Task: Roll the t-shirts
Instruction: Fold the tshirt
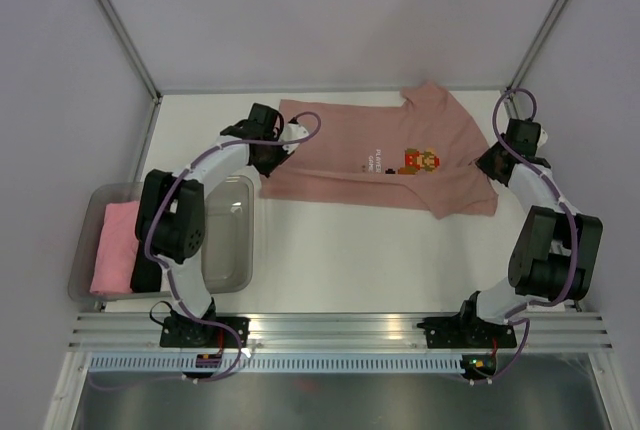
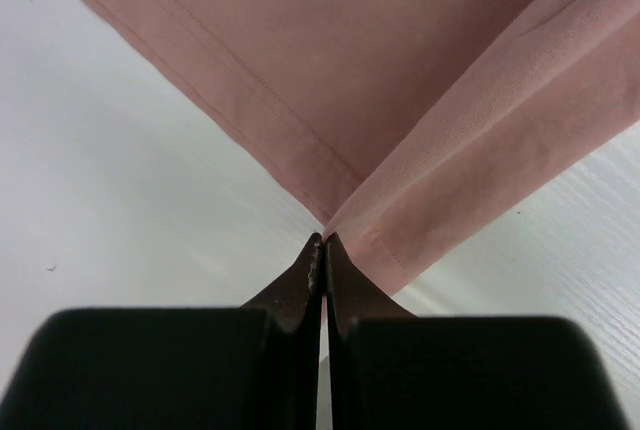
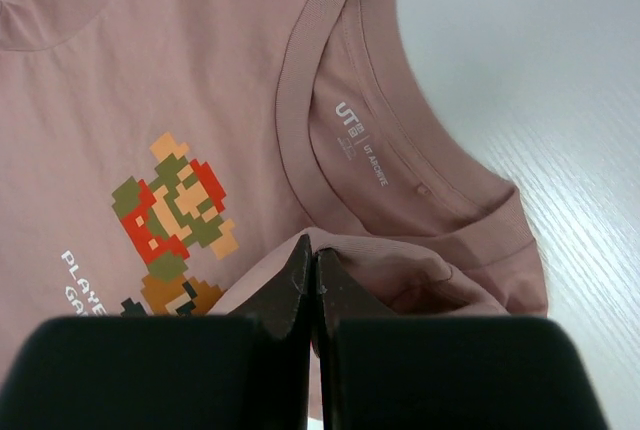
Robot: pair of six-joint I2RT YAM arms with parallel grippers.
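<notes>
Both wrists: left tool (image 2: 322, 250) pinches t-shirt (image 2: 400, 70) hem corner; right tool (image 3: 312, 255) clenches its shoulder fold.

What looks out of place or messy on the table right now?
Only the t-shirt looks uneven: the cloth by its collar is bunched into folds where the right gripper pinches it, while the left gripper pinches a hem corner. No spill or damage shows; the rolled t-shirt sits neatly in the clear bin.

**Open Lane Between the Arms**

Bare white table (image 1: 370, 260) runs between the left arm (image 1: 175, 215) and right arm (image 1: 550, 240), nearer than the spread t-shirt (image 1: 375, 155). A clear bin (image 1: 243, 240) holding a rolled bundle (image 1: 115, 245) blocks the left edge. Walls (image 1: 60, 100) hem both sides.
</notes>
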